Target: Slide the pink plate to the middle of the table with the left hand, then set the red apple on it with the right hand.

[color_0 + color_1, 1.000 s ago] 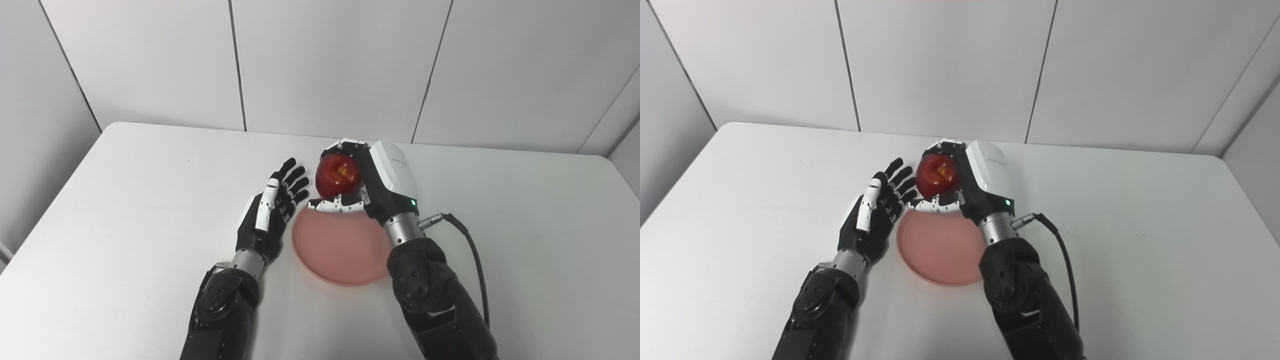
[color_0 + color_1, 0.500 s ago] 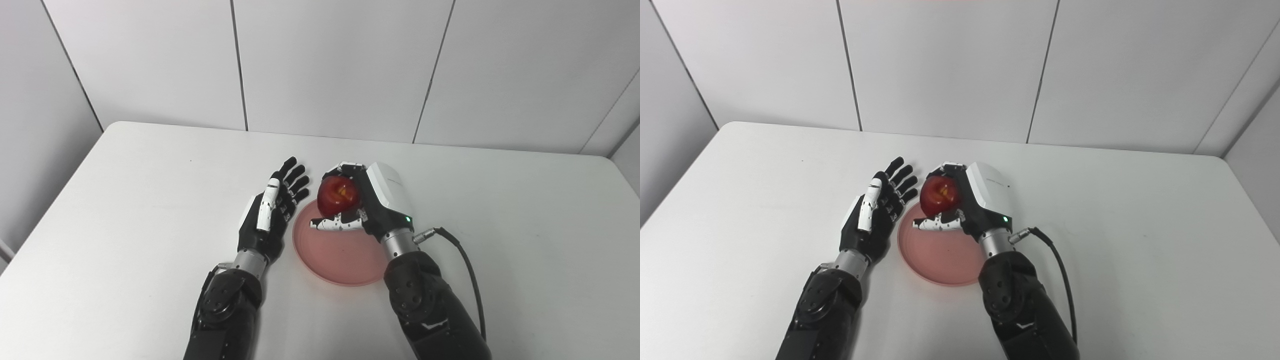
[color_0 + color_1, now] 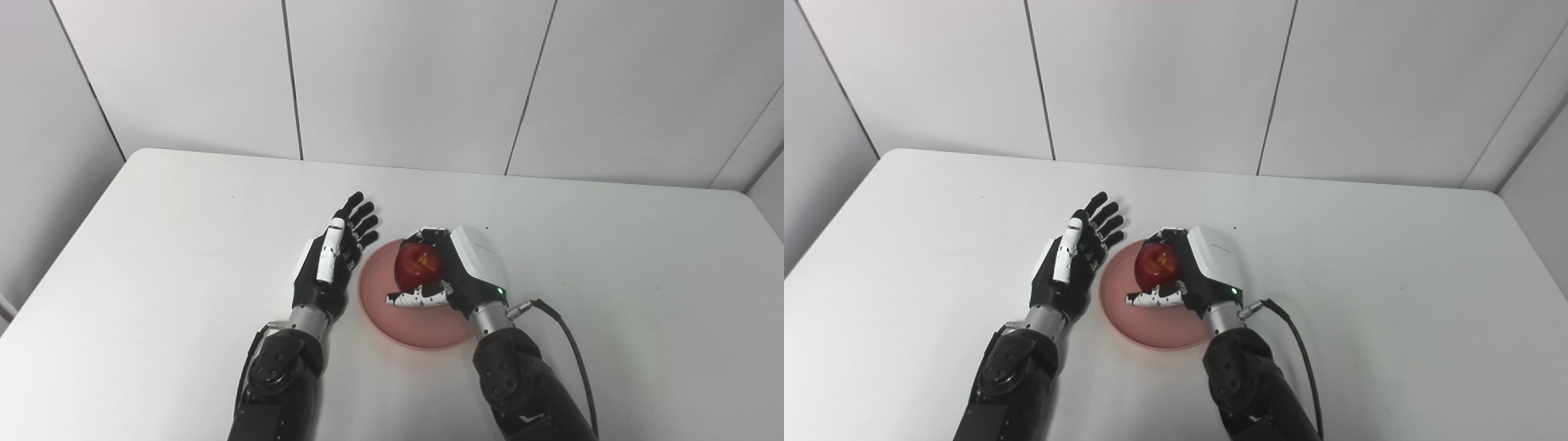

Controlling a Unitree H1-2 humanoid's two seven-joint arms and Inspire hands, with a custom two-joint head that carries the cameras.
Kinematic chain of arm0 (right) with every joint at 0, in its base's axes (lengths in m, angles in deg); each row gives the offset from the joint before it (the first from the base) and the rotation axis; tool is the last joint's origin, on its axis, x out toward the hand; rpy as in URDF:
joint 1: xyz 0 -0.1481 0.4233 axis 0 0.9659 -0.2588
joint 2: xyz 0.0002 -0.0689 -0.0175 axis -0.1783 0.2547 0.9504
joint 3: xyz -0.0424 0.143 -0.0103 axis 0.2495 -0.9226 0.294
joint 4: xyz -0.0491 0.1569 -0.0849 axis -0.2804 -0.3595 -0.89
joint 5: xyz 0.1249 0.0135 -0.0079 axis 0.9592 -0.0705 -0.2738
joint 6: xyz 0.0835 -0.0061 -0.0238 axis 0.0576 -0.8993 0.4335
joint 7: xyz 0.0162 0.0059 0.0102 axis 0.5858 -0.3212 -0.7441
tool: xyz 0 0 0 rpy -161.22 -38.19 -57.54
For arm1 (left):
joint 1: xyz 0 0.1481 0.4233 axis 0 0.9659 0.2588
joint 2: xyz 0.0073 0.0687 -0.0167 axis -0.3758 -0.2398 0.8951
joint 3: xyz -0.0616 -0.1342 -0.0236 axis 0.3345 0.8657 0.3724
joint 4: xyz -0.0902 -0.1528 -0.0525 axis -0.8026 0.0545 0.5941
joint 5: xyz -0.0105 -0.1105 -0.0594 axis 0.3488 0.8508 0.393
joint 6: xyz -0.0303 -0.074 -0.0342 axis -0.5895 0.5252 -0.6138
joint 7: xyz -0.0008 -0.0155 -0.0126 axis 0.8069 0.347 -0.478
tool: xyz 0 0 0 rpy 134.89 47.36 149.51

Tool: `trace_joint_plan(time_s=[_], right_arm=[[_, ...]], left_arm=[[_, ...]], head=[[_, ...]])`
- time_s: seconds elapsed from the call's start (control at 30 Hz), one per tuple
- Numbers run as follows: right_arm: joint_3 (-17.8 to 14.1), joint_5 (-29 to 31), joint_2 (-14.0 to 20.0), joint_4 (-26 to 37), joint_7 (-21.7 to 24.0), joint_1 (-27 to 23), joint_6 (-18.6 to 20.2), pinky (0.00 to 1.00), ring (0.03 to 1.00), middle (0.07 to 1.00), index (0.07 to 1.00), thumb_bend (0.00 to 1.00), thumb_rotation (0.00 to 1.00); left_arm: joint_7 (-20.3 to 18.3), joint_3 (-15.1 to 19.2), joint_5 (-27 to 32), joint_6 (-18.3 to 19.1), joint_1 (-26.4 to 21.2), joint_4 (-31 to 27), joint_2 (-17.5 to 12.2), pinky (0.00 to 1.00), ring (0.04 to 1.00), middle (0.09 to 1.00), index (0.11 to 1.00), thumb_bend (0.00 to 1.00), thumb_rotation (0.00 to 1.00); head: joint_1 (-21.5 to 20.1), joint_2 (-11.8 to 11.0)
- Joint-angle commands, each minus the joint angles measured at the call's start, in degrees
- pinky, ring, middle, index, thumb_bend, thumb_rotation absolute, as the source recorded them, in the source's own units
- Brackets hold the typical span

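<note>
The pink plate point(image 3: 422, 324) lies near the middle of the white table. My right hand point(image 3: 456, 272) is shut on the red apple point(image 3: 418, 267) and holds it over the plate's far half, low, with the thumb under it; I cannot tell whether the apple touches the plate. My left hand point(image 3: 331, 260) is open and empty, fingers stretched out flat, just left of the plate's rim. The right eye view shows the same plate point(image 3: 1145, 327), apple point(image 3: 1156, 266), right hand point(image 3: 1200, 269) and left hand point(image 3: 1077, 257).
The white table point(image 3: 153, 245) spreads wide around the plate, with its far edge against a panelled wall. A black cable point(image 3: 569, 343) runs from my right wrist to the right and down.
My right hand has come back towards me and down with the apple, from beyond the plate's far rim to low over the plate. The left hand has stayed put.
</note>
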Motion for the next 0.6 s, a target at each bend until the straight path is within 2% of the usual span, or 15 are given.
trace_joint_plan(time_s=[0.0, 0.37, 0.57], right_arm=[[0.08, -0.16, -0.05, 0.93, -0.91, -1.57, -2.99, 0.22, 0.307, 0.427, 0.487, 0.52, 0.13], [0.91, -0.57, 0.54, 0.38, 0.11, -1.18, -2.3, 0.25, 0.343, 0.454, 0.488, 0.52, 0.13], [1.13, -0.92, 0.6, 1.13, 0.23, -0.95, -1.96, 0.3, 0.409, 0.51, 0.49, 0.52, 0.14]], left_arm=[[1.92, -0.02, -1.19, 2.12, 2.07, 1.62, 0.1, 0.9, 0.911, 0.917, 0.903, 0.37, 1.0], [1.64, 0.3, -0.83, 2.18, 1.93, 1.77, 0.21, 0.9, 0.913, 0.916, 0.903, 0.36, 1.0], [1.36, 0.23, -0.79, 1.92, 1.88, 2.01, 0.1, 0.9, 0.911, 0.916, 0.903, 0.36, 1.0]], head=[[0.01, 0.11], [-0.05, 0.09], [-0.15, -0.03]])
